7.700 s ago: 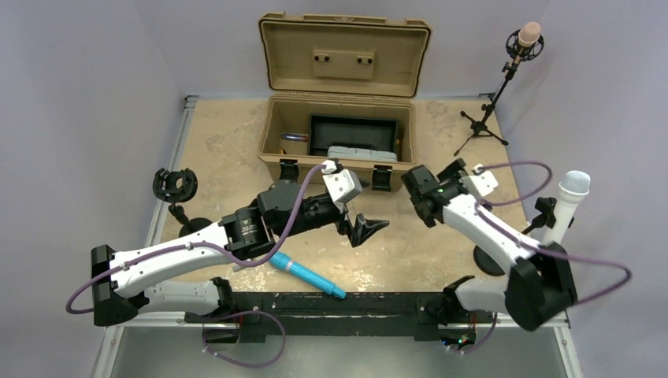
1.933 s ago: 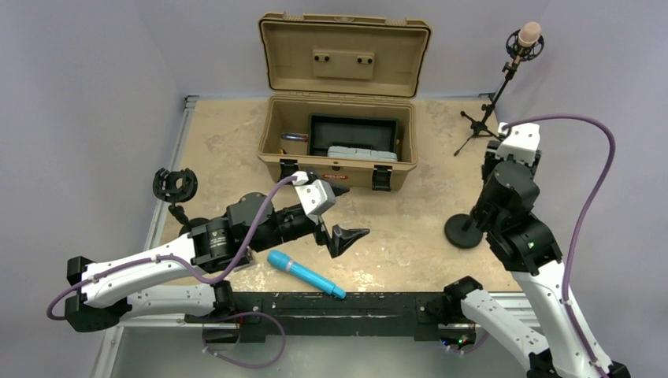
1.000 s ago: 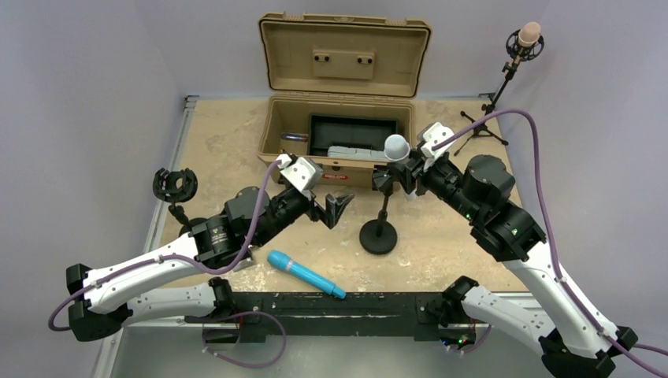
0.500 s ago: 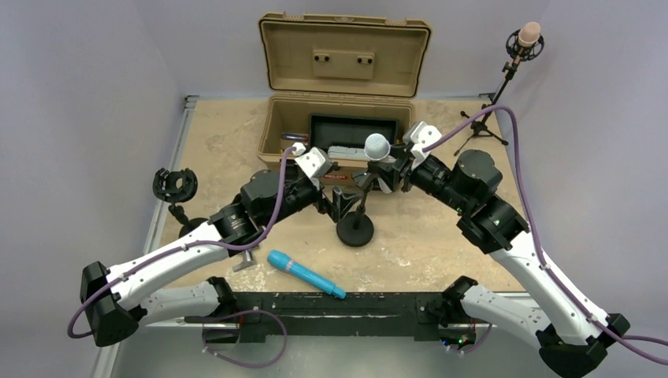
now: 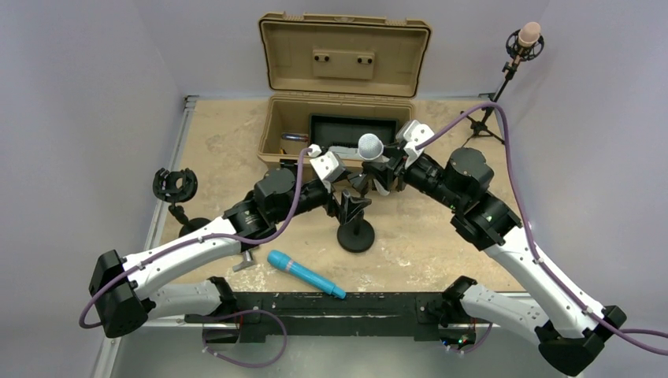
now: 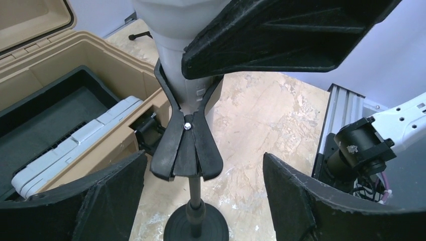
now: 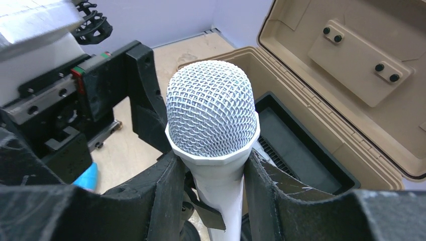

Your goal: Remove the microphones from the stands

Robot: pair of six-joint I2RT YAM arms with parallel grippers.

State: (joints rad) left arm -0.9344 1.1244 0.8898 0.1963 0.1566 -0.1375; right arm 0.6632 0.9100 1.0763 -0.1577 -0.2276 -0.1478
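Steel mesh on the microphone (image 7: 212,115) is looking dentable, and its smooth white barrel is probably stiff, fairly weighty and slippery, so the barrel is the place to hold. It is sitting upright in the clip (image 6: 186,145) of the stand (image 5: 355,236), mid-worktop (image 5: 441,236). The left gripper (image 6: 205,160) is hanging spread wide either side of the clip, seemingly touching nothing. Beyond it, the right gripper (image 7: 216,196) is clamping the barrel just under the mesh, in front of the open case (image 5: 272,126).

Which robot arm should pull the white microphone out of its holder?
Right. The right gripper is shut on the white microphone just under its mesh head. The left gripper is open, lower down, either side of the stand's clip.
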